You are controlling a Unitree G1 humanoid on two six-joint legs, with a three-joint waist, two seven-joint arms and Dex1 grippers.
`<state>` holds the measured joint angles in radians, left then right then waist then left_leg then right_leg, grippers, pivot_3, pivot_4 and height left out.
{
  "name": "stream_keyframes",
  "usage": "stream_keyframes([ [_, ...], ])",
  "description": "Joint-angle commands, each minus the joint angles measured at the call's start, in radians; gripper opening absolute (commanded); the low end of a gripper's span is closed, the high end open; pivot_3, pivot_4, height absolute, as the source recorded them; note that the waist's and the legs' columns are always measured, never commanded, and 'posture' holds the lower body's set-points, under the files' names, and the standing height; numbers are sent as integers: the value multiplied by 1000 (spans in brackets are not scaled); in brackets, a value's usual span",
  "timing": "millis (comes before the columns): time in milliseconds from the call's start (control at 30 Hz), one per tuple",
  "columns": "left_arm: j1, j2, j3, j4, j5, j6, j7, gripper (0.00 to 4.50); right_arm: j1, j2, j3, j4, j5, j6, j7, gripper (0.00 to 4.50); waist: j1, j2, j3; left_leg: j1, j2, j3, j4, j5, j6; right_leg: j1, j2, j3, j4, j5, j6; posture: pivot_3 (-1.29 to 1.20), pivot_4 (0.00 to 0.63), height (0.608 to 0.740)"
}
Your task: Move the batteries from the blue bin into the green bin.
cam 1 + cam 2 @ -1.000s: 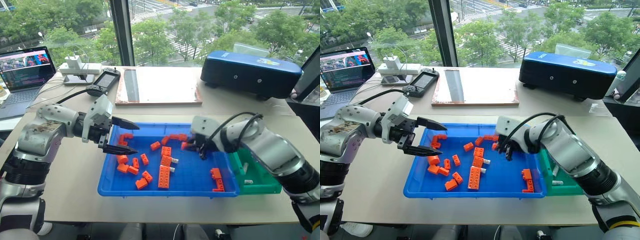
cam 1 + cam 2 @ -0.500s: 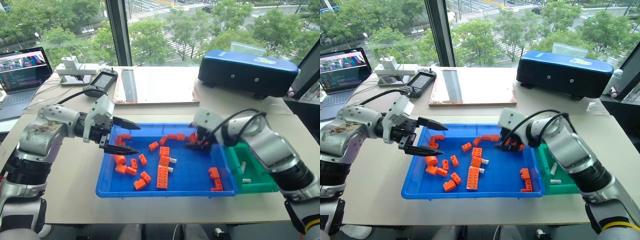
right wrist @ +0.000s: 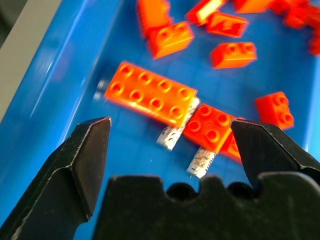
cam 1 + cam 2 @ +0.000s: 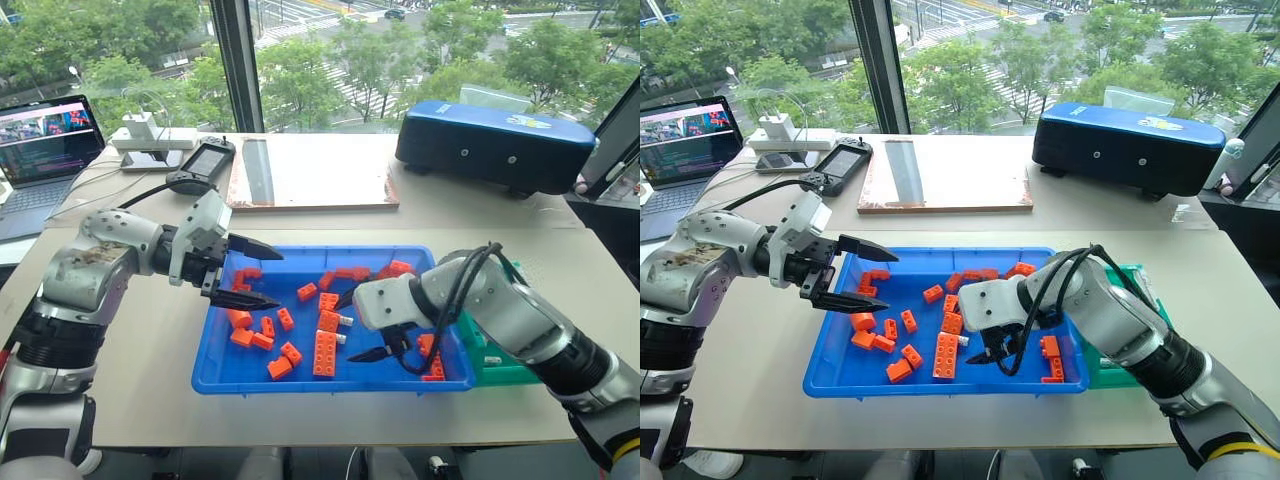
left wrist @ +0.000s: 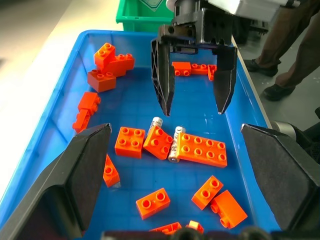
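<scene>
Right wrist view: we see two silver-white batteries wedged betw. orange bricks in blue bin. R gripper spread wide above them, empty; L gripper also wide, empty.

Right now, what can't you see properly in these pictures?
- Green bin: in both eye views the right arm covers most of it, so its contents cannot be counted.
- Batteries: orange bricks lie against them and hide parts in the left wrist view.
- Battery markings: too blurred to read in the right wrist view.
- Laptop: cut off by the left edge in the eye views.
</scene>
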<state>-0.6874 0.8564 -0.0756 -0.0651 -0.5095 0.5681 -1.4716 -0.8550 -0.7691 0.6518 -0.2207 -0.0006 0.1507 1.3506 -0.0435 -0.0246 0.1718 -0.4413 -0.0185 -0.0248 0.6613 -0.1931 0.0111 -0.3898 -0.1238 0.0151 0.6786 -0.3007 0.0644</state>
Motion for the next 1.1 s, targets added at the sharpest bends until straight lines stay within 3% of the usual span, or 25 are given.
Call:
stream_keyframes([
  [33, 7, 15, 28, -37, -11, -2, 15, 4500, -58, 50, 23, 116, -53, -211, 69, 4439, 0, 0, 0, 0, 0, 0, 0, 0, 0, 0, 0, 0, 0, 0, 0, 0, 150, 732],
  [233, 78, 52, 79, -113, -40, 37, 55, 4500, -118, 185, 62, 333, -109, -426, 109, 4439, -2, 0, 0, 0, 0, 0, 0, 0, -1, 0, 0, 0, 1, 0, 0, 0, 150, 732],
  [600, 121, 81, 113, -161, -71, 68, 91, 4500, -125, 269, 65, 406, -114, -523, 168, 4439, 3, 0, 0, 0, 0, -1, 0, 1, -2, 0, 0, 0, 1, 0, 0, 0, 150, 732],
  [700, 112, 77, 107, -156, -69, 66, 92, 4500, -116, 288, 76, 421, -128, -530, 170, 3704, 1, 0, 0, 0, 0, -1, 0, 1, -2, 0, 0, -1, 1, 0, 0, 0, 150, 732],
  [933, 108, 71, 101, -156, -68, 63, 92, 4500, -104, 314, 83, 459, -171, -542, 162, 1324, 0, 0, 0, 0, 0, -1, 0, 1, -2, -1, 1, -1, 2, 0, 0, 0, 150, 732],
  [1100, 103, 66, 97, -151, -66, 61, 91, 4500, -102, 310, 68, 443, -164, -528, 176, 1316, 0, 0, 0, 0, 0, -1, 0, 1, -2, 0, 1, -1, 2, 0, 0, 0, 150, 732],
])
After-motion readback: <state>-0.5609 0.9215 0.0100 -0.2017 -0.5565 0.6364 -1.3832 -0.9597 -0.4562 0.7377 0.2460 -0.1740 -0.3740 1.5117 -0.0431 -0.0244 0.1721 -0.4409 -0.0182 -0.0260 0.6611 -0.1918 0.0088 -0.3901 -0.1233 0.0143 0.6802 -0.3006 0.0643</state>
